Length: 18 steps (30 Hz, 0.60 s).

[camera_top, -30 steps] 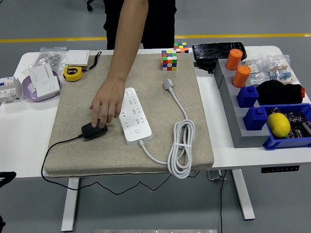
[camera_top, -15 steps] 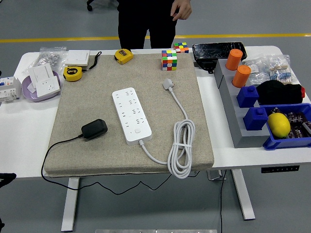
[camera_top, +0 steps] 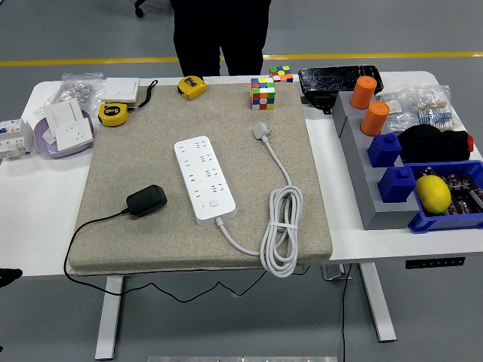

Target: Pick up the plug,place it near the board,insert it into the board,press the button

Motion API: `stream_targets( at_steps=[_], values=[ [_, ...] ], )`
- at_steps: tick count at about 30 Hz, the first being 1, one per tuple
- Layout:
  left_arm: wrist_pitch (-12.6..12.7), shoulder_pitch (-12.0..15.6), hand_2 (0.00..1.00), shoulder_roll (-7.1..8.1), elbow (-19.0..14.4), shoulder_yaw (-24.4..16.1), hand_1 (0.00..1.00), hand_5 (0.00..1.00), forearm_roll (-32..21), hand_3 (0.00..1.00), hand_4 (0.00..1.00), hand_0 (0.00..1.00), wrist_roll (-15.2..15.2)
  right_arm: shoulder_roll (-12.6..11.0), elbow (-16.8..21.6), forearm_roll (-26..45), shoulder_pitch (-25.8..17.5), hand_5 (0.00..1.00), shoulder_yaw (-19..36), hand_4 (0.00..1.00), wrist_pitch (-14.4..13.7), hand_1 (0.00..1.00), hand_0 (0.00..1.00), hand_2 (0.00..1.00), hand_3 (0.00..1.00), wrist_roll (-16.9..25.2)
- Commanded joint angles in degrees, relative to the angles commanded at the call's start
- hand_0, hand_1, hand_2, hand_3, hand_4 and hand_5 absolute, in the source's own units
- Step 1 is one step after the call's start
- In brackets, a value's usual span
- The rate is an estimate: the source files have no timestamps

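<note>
A: Near edge first. Robot's left hand (camera_top: 7,276) shows only as a dark sliver at the lower left border, off the desk (camera_top: 30,211); cannot tell its state. Right hand out of view.

B: Plug?

A: Black plug adapter (camera_top: 146,200) lies on the tan mat (camera_top: 113,166), left of the white power strip (camera_top: 203,179), near but not touching. Its thin black cable (camera_top: 89,226) runs off the mat's front left and loops under the desk.

B: Strip?

A: Lies diagonal on the mat, button toward the near end; its own white cord (camera_top: 281,226) is coiled to the right.

B: Far side?

A: Person (camera_top: 219,34) standing clear, hands off the desk.

B: Risks?

A: Judging only: trailing cable may drag on the mat edge and twist the adapter in the grasp; the angled strip means prongs could miss the socket; a hard push could slide the strip.
</note>
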Motion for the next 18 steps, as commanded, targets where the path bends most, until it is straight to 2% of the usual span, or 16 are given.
stream_targets(
  at_steps=[5, 6, 11, 12, 18],
  values=[
    [-0.4, 0.1, 0.986, 0.0, 0.2, 0.0, 0.998, 0.643, -0.6, 0.779, 0.998, 0.998, -0.1, 0.0, 0.0, 0.0, 0.0, 0.998, -0.1, 0.998, 0.0, 0.868, 0.917, 0.812, 0.794, 0.0],
    [-0.5, 0.1, 0.853, 0.0, 0.2, 0.1, 0.996, 0.689, -1.0, 0.91, 0.998, 0.998, 0.0, 0.0, 0.0, -0.1, 0.0, 0.998, -0.1, 0.998, 0.0, 0.869, 0.918, 0.812, 0.793, 0.0],
    [-0.7, 0.2, 0.853, 0.0, 0.3, 0.2, 0.996, 0.689, -0.6, 0.91, 0.998, 0.998, 0.1, -0.1, 0.0, -0.2, -0.1, 0.998, -0.1, 0.998, 0.0, 0.869, 0.918, 0.812, 0.793, -0.1],
    [-0.8, 0.3, 0.911, 0.0, 0.3, 0.2, 0.998, 0.699, -0.6, 0.833, 0.998, 0.998, 0.1, -0.2, 0.0, -0.3, -0.1, 0.998, -0.1, 0.998, 0.0, 0.868, 0.918, 0.812, 0.793, -0.1],
    [-0.7, 0.3, 0.911, 0.0, 0.4, 0.5, 0.998, 0.699, -0.4, 0.833, 0.998, 0.998, 0.2, -0.3, 0.0, -0.3, -0.1, 0.998, -0.1, 0.998, 0.0, 0.868, 0.918, 0.812, 0.793, -0.1]
  ],
)
